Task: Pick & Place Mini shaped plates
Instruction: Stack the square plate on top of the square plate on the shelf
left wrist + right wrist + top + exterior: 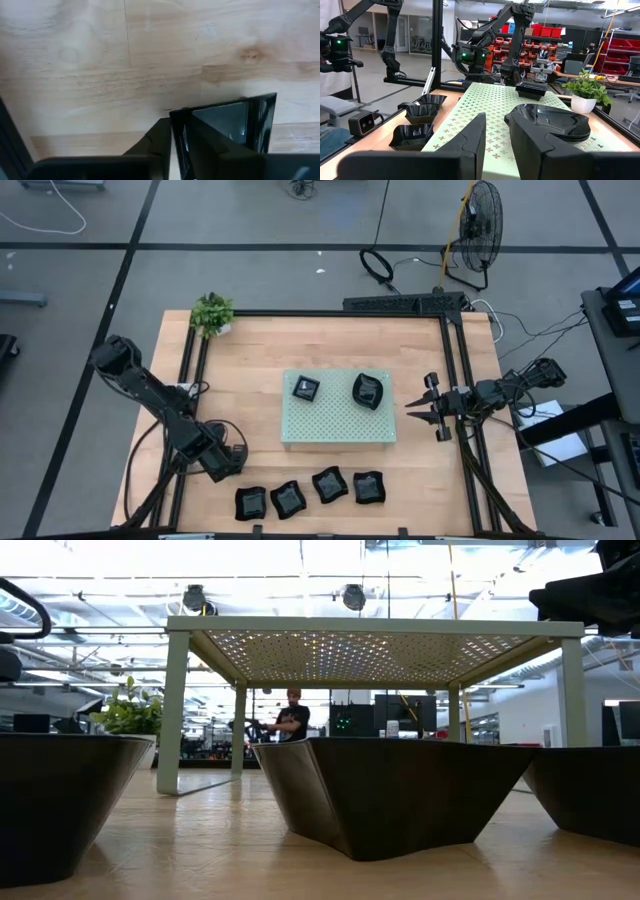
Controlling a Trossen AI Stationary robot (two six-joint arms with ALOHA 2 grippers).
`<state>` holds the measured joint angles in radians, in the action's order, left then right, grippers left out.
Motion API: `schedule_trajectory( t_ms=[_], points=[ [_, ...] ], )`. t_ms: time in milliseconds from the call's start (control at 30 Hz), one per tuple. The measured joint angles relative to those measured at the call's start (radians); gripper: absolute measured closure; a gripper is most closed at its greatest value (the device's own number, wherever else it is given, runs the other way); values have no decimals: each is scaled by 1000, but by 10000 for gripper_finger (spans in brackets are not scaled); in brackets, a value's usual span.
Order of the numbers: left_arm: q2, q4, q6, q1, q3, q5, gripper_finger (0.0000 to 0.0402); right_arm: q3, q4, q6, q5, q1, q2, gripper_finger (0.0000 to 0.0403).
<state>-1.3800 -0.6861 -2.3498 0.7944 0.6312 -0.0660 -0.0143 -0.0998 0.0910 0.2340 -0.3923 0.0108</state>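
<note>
high: left gripper [232, 465] near desk's front-left corner, at a mini shaped plate behind and left of four others lining front edge; two more on green board [338, 427] | left wrist: fingers [159, 142] clamp a plate's wall | right wrist: right gripper [495, 137] parted, empty.

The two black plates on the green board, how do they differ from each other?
The left plate is a small square with straight edges; the right plate is larger and rounded, leaf-like. In the right wrist view the rounded plate sits near that camera and looks like a stack of several, while the square one sits at the far end of the green board. Both are glossy black.
</note>
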Motion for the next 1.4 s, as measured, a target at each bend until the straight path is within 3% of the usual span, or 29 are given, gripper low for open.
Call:
schedule_trajectory(
  t_ms=[200,567,767,900,967,1033,1133,1400],
  points=[
    [17,-3,37,-3,1,44,394,0,0,0,0,0,0,328],
    [196,-140,199,-54,83,233,394,0,0,0,0,0,0,328],
    [299,-218,363,-94,185,456,395,0,0,0,0,0,0,328],
    [354,-177,548,-165,248,624,397,0,0,0,0,0,0,328],
    [377,-123,663,-223,270,661,398,0,0,0,0,0,0,328],
    [390,-71,793,-296,289,655,394,0,0,0,0,0,0,328],
    [393,13,992,-420,313,568,395,0,0,0,0,0,0,328],
    [330,120,1326,-786,374,176,397,0,0,0,0,0,0,328]
  ],
)
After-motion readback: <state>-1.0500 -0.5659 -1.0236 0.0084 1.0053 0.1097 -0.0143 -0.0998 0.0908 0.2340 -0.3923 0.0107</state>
